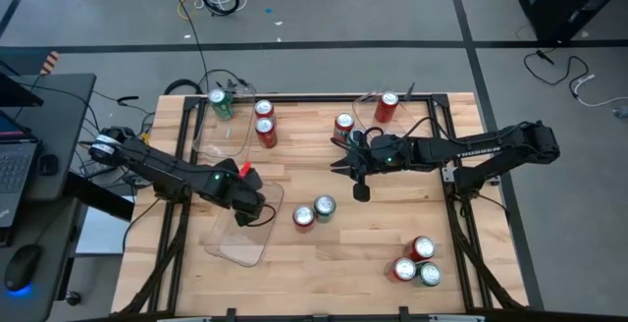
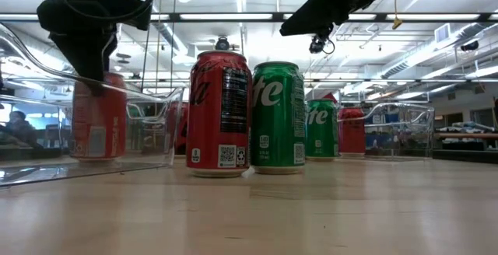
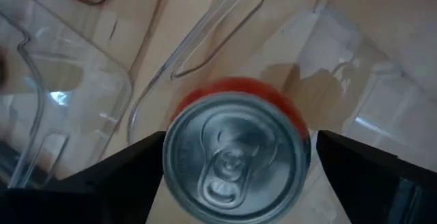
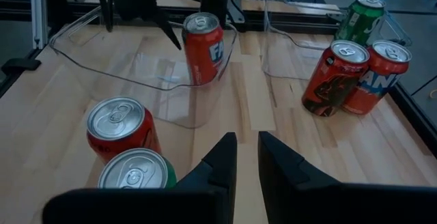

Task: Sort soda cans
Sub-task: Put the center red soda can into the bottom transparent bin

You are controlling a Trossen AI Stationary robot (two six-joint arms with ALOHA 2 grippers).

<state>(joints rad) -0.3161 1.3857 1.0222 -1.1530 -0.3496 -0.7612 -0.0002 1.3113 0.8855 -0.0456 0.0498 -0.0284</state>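
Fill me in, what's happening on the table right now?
The robot is sorting soda cans. The left hand is over the clear tray near the table's front left, its fingers on either side of a red can standing in that tray. The right hand hovers nearly closed and empty above mid-table, near the loose red-and-green pair. Three cans stand at the front right, and others stand in or beside the back trays.

Overhead camera looks straight down; table-level camera faces close red can and green can, shared centrally.
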